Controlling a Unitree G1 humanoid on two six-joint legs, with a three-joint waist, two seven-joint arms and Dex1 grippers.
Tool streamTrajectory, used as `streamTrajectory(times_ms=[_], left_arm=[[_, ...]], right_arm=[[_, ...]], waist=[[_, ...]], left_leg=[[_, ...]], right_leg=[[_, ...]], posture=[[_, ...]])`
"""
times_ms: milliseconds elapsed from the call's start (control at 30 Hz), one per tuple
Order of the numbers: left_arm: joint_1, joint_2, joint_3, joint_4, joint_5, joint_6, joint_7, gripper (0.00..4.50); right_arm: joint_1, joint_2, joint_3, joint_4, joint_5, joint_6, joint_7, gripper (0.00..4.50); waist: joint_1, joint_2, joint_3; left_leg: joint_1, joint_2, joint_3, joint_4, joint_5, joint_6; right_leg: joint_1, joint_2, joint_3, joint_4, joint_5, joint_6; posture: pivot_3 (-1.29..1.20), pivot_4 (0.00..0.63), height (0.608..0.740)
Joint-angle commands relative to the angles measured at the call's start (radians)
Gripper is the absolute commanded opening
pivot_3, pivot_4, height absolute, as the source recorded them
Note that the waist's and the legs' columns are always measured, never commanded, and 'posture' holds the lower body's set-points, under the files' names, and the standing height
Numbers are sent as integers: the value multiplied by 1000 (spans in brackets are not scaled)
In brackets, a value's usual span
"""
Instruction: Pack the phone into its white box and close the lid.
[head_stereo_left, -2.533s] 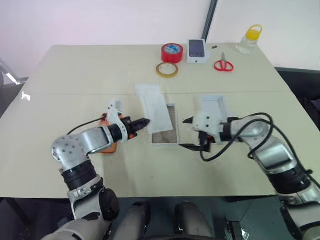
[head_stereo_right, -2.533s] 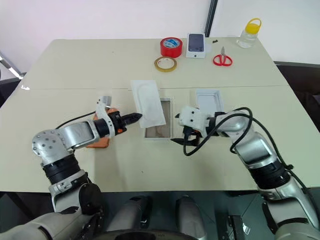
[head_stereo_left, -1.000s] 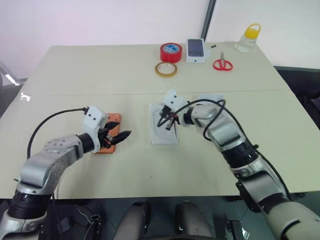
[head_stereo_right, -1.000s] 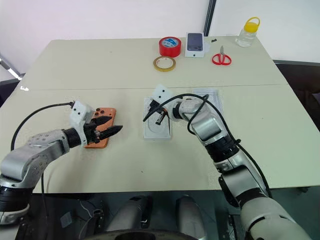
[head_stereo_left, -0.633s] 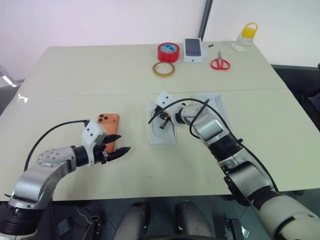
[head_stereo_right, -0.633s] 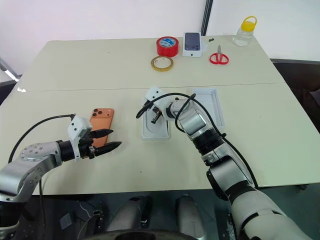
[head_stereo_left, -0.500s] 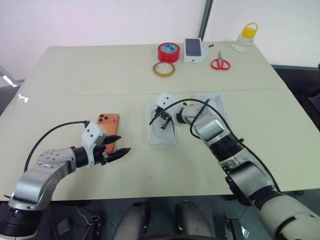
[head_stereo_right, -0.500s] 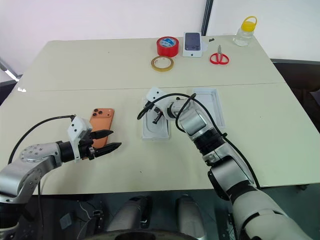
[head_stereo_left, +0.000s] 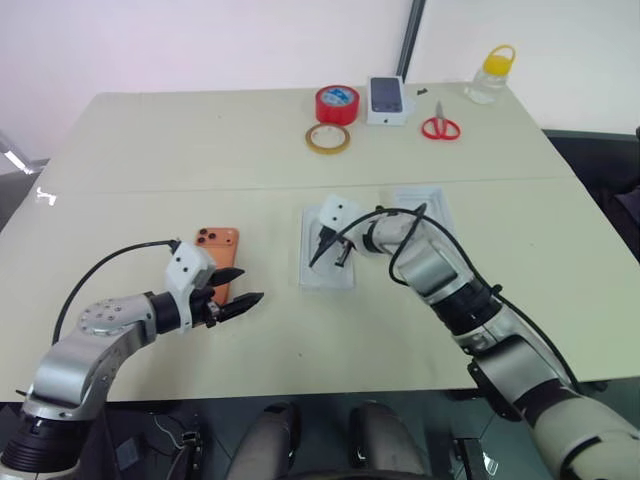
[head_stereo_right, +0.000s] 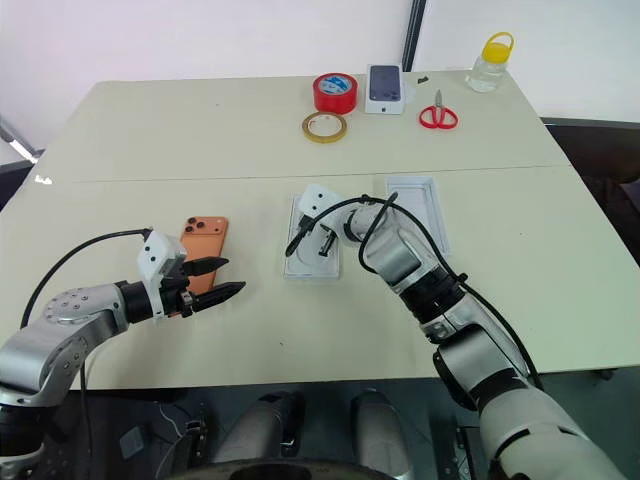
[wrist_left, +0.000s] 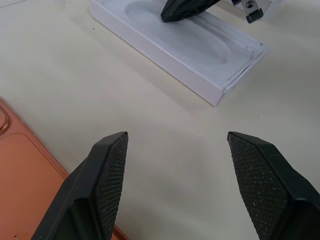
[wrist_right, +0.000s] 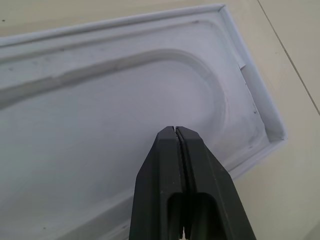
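The orange phone (head_stereo_left: 222, 243) lies flat on the table's left half, lenses at its far end; its edge shows in the left wrist view (wrist_left: 20, 175). My left gripper (head_stereo_left: 245, 285) hangs open and empty just past the phone's near right corner, its fingers (wrist_left: 110, 165) wide apart over bare table. The white box (head_stereo_left: 325, 282) sits at the table's middle with a moulded white tray inside (wrist_right: 100, 125). My right gripper (head_stereo_left: 316, 258) is shut, holding nothing, with its tip (wrist_right: 175, 130) low over that tray. Whether it touches the tray I cannot tell.
A second white box part (head_stereo_left: 434, 202) lies right of the box, behind my right arm. Along the far edge stand a red tape roll (head_stereo_left: 340, 104), a yellow tape ring (head_stereo_left: 328, 138), a small carton picturing a dark phone (head_stereo_left: 388, 98), red scissors (head_stereo_left: 437, 126) and a yellow-capped bottle (head_stereo_left: 488, 78).
My left gripper has drawn back off the phone toward the near edge, and opened. The white insert that lay across the box now rests inside it, and my right wrist has rolled above it.
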Motion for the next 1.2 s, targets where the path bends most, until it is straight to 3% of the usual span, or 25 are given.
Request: streamTrajectory(times_ms=[33,233,367,567,667,900,1200], left_arm=[[-10,0,52,-26,-13,13,15,3357],[-57,-37,135,17,-71,158,132,3357],[-153,-103,287,124,-166,363,313,4454],[-312,-103,392,265,-196,685,480,4454],[-350,-86,360,288,-191,791,480,4454],[-379,-131,326,266,-216,942,444,4454],[-386,-298,365,208,-255,1033,464,4454]], right_arm=[[-11,18,-44,-86,20,-74,-5,40],[1,66,-91,-164,96,-54,30,40],[3,149,-56,-173,116,-3,26,0],[-9,252,49,-101,92,-2,19,0],[-19,276,90,-55,75,-10,19,0],[-28,299,123,1,62,-12,33,0],[-15,269,137,-8,47,-16,63,0]], waist=[[-1,0,0],[1,0,0],[-7,0,0],[-22,-1,0],[-24,-1,-1],[-24,-1,-1],[-12,0,-2]], left_leg=[[0,0,0,0,0,0],[0,0,0,0,0,0],[0,1,0,0,0,0],[0,0,-1,2,0,0],[0,0,-1,2,0,0],[0,0,-1,2,0,0],[1,-1,-1,3,0,0]], right_leg=[[0,0,0,0,0,0],[0,0,0,0,0,0],[0,1,0,2,0,0],[-1,2,0,3,0,0],[-1,2,0,4,0,0],[-1,2,0,4,0,0],[-2,0,-1,2,0,0]], posture=[[0,150,740],[0,150,740],[0,150,740],[0,150,740],[0,150,740],[0,150,740],[0,150,740]])
